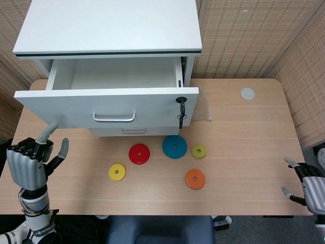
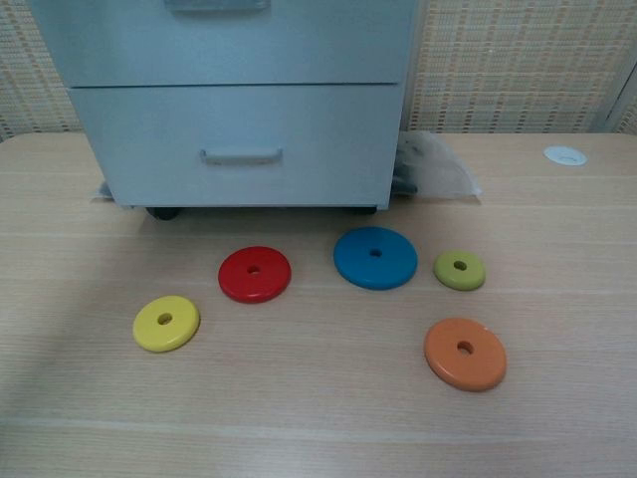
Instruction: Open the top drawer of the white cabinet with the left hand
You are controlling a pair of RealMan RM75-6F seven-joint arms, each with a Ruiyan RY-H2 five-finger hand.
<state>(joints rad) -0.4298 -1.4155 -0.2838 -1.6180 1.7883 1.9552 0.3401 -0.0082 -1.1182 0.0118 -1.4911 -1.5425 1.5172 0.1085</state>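
The white cabinet [image 1: 109, 25] stands at the back left of the table. Its top drawer [image 1: 106, 104] is pulled out, showing an empty inside, and a metal handle [image 1: 114, 118] sits on its front. A black key [image 1: 181, 104] hangs from the lock at the drawer's right end. My left hand [image 1: 29, 162] is at the table's front left edge, well away from the handle, most fingers curled and holding nothing. My right hand [image 1: 309, 185] rests at the front right corner, fingers apart, empty. The chest view shows the cabinet front [image 2: 239, 139] but neither hand.
Several coloured discs lie in front of the cabinet: red [image 1: 139, 153], blue [image 1: 174, 146], yellow [image 1: 117, 172], orange [image 1: 195, 179] and a small green one [image 1: 199, 151]. A white cap [image 1: 247, 93] lies at the back right. Clear plastic [image 2: 438, 169] sticks out beside the cabinet.
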